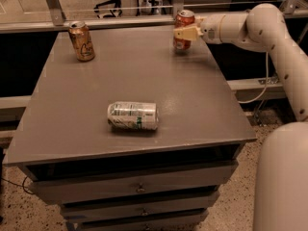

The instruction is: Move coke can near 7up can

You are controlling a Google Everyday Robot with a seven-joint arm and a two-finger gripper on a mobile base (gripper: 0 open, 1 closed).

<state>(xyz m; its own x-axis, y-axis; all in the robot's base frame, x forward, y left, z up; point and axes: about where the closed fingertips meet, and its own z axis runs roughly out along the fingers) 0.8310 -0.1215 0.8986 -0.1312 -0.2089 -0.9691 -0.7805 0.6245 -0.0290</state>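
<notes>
The coke can (pixel 183 20), red with a silver top, stands upright at the far right of the grey table (pixel 144 76). My gripper (pixel 186 33) reaches in from the right and is shut on it, with one cream finger (pixel 186 33) across its front. The 7up can (pixel 133 115), silvery-white with green print, lies on its side near the table's middle front, well apart from the coke can.
A gold-tan can (pixel 81 41) stands upright at the table's far left corner. The table has drawers (pixel 139 189) below its front edge. My white arm (pixel 269 37) stretches along the right side. A rail (pixel 120 23) runs behind the table.
</notes>
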